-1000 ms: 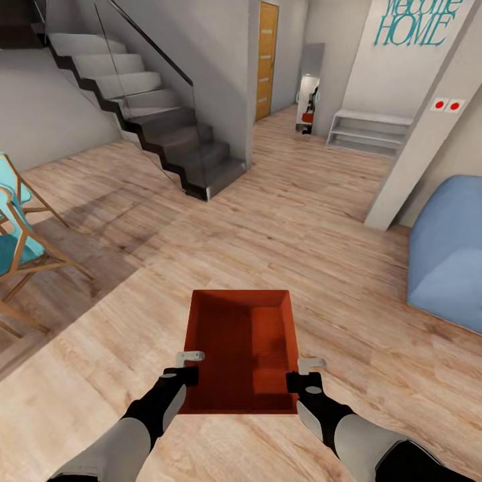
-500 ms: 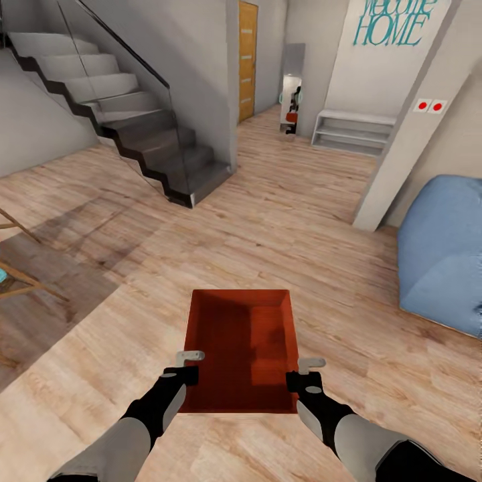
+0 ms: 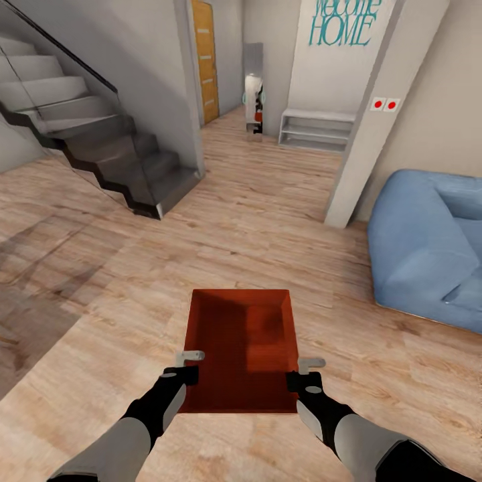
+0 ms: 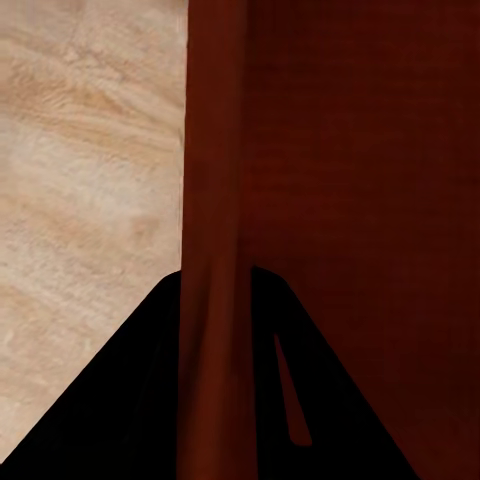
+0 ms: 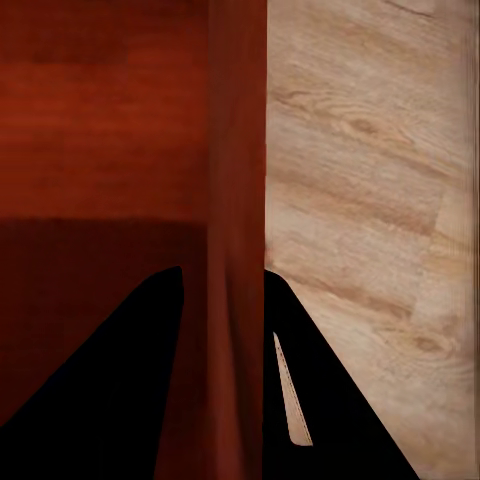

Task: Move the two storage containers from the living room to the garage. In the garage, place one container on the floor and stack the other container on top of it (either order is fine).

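the carry is in hand — one red-orange storage container [image 3: 241, 351] is held out in front of the robot, above the light wood-plank floor [image 3: 281, 227] of the living room, open side up and nothing visible inside. the left pincer [image 3: 189, 365] is clamped on the container's left wall, which runs between its dark fingers [image 4: 130, 400] in the left wrist view; the right pincer [image 3: 310, 370] grips the right wall the same way, a finger [image 5: 340, 400] on each side of it. the blue sofa [image 3: 428, 248] sits to the right, the grey staircase [image 3: 100, 147] to the left, and a hallway runs ahead past a white shelf [image 3: 314, 128] toward an orange-brown wooden door [image 3: 205, 60].

next, i judge, comes driving on down that hallway to the garage, keeping the bin level and both grips firm. what lies behind the door can't be told, and the small figure at the hallway's end is too small to make out.
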### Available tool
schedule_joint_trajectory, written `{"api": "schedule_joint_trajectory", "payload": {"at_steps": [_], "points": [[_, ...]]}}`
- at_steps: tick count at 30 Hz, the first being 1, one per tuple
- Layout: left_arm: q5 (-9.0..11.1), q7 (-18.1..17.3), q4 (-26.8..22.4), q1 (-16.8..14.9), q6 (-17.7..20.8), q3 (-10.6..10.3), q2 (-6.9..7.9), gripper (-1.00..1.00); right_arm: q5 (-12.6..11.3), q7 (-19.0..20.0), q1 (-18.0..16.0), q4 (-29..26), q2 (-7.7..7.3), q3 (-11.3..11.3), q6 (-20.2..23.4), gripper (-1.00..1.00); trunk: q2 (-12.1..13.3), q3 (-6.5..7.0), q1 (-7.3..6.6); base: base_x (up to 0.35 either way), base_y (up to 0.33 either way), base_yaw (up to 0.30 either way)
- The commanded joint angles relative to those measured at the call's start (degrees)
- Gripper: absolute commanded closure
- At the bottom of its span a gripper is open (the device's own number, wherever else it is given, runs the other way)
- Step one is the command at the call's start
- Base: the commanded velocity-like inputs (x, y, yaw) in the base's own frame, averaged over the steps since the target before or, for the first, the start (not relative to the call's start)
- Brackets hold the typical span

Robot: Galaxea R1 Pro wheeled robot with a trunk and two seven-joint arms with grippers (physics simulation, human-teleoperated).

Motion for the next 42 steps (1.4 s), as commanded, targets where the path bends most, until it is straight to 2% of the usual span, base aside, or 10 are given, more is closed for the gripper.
{"api": "schedule_joint_trajectory", "payload": {"at_steps": [1,42], "points": [[0.2,0.2,-3.6,0.0,0.4,0.5,0.63,1.0,-0.8,0.0,0.0,2.3,-0.05,1.5,-0.1,1.0,0.0,-0.06,0.04,0.322,0.0,-0.257],[0.2,0.2,-3.6,0.0,0.3,0.5,0.6,1.0,-0.8,0.0,0.0,2.3,-0.06,1.5,-0.1,1.0,0.0,-0.06,0.04,0.322,0.0,-0.007]]}}
